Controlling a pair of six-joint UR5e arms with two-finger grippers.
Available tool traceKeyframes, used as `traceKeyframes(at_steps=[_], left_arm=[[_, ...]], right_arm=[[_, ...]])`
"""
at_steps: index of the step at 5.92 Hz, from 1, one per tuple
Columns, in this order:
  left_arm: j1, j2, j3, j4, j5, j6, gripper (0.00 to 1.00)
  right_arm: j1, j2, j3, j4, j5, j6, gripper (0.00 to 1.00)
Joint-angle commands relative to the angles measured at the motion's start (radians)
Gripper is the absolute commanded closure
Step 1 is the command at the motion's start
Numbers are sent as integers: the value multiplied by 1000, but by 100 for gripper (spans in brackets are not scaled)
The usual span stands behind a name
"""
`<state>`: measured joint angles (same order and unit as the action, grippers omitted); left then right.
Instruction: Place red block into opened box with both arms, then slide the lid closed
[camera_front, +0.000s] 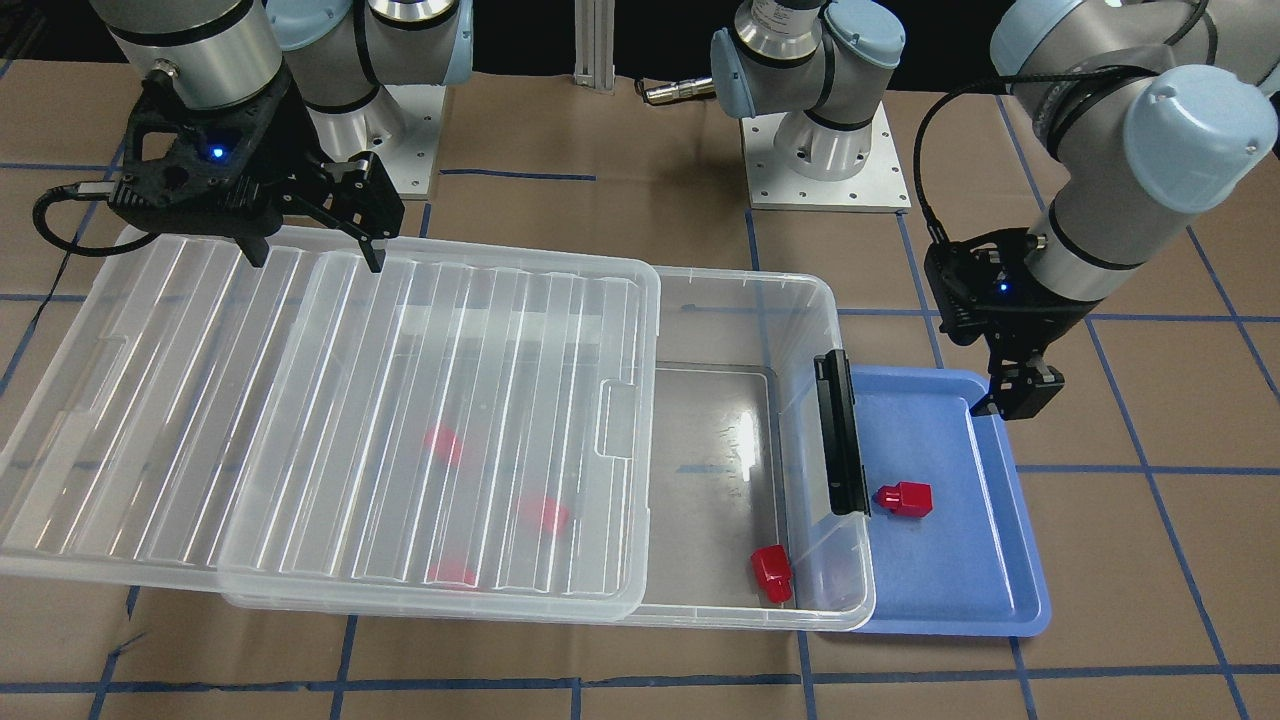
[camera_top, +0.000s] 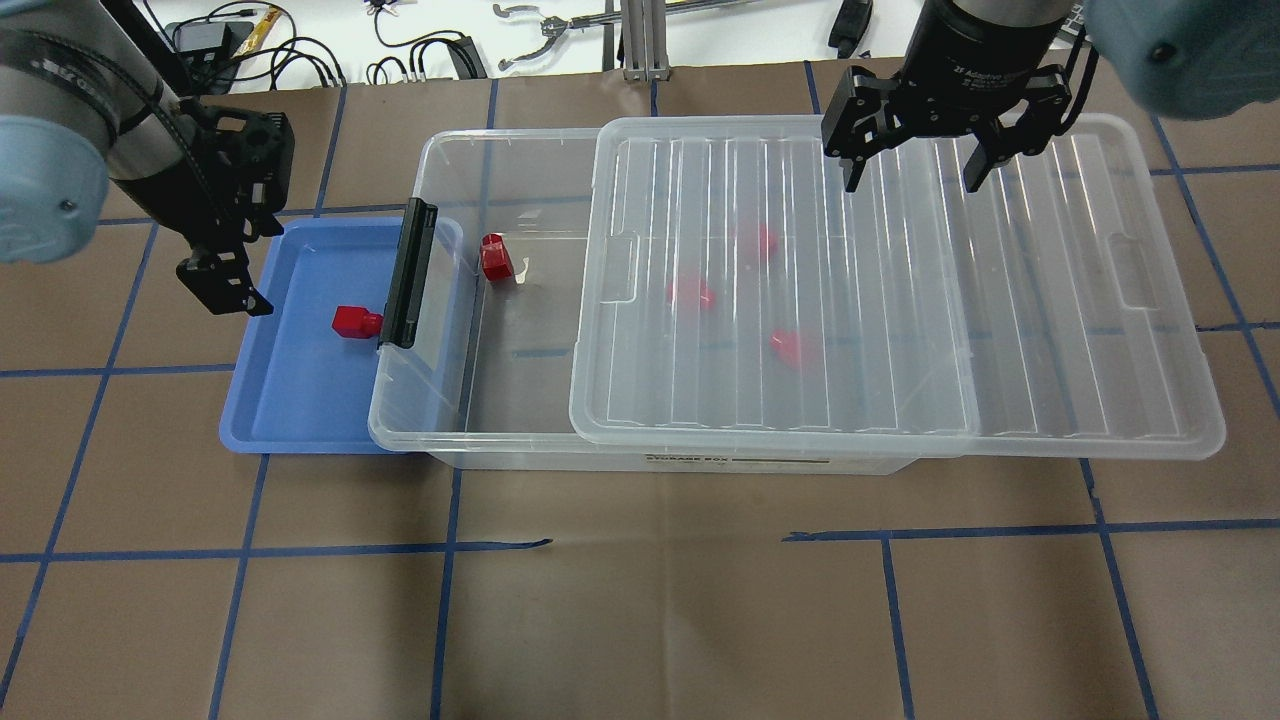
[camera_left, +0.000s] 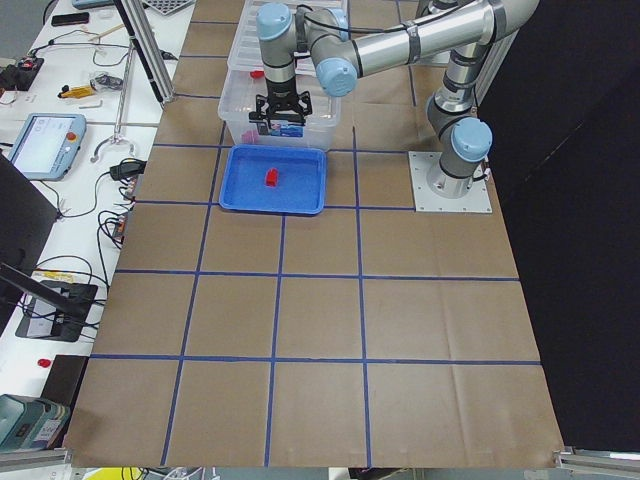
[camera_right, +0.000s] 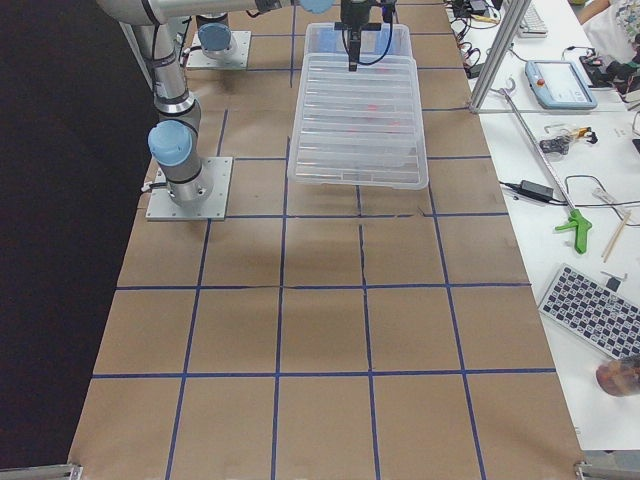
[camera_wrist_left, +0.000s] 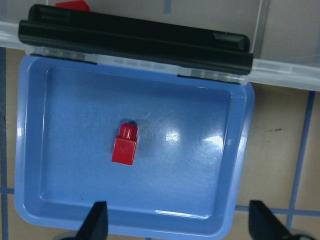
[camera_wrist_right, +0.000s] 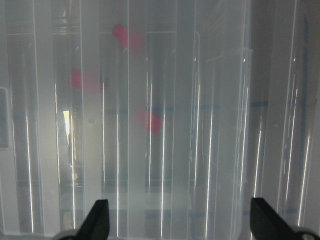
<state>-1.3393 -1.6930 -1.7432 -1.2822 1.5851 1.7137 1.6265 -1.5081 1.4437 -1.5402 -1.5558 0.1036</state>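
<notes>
One red block (camera_top: 355, 322) (camera_front: 905, 498) (camera_wrist_left: 125, 145) lies in the blue tray (camera_top: 290, 400). Another red block (camera_top: 495, 258) (camera_front: 771, 573) rests in the uncovered end of the clear box (camera_top: 450, 160), near its black latch bar (camera_top: 408, 272). Three more show blurred under the ribbed lid (camera_top: 900, 300), which covers most of the box and overhangs its far end. My left gripper (camera_top: 225, 290) (camera_front: 1015, 395) (camera_wrist_left: 177, 210) hangs open and empty over the tray's outer edge. The right gripper (camera_top: 912, 180) (camera_front: 318, 255) (camera_wrist_right: 177, 210) is open above the lid's back edge.
The blue tray butts against the box's latch end. Brown paper with blue tape lines covers the table (camera_top: 640, 600). Both arm bases (camera_front: 820, 150) stand behind the box. Cables and tools lie beyond the table's front edge.
</notes>
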Motion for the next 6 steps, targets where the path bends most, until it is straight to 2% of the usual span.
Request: traceKeyframes(at_steps=[1, 2, 6], left_arm=[[3, -64, -84, 163, 1, 56, 1], [21, -101, -87, 223, 1, 64, 1], [48, -223, -87, 299, -2, 63, 1]], right_arm=[[-8, 0, -5, -9, -9, -2, 0], [-8, -1, -3, -12, -13, -1, 0], [-20, -6, 4, -5, -15, -1, 0]])
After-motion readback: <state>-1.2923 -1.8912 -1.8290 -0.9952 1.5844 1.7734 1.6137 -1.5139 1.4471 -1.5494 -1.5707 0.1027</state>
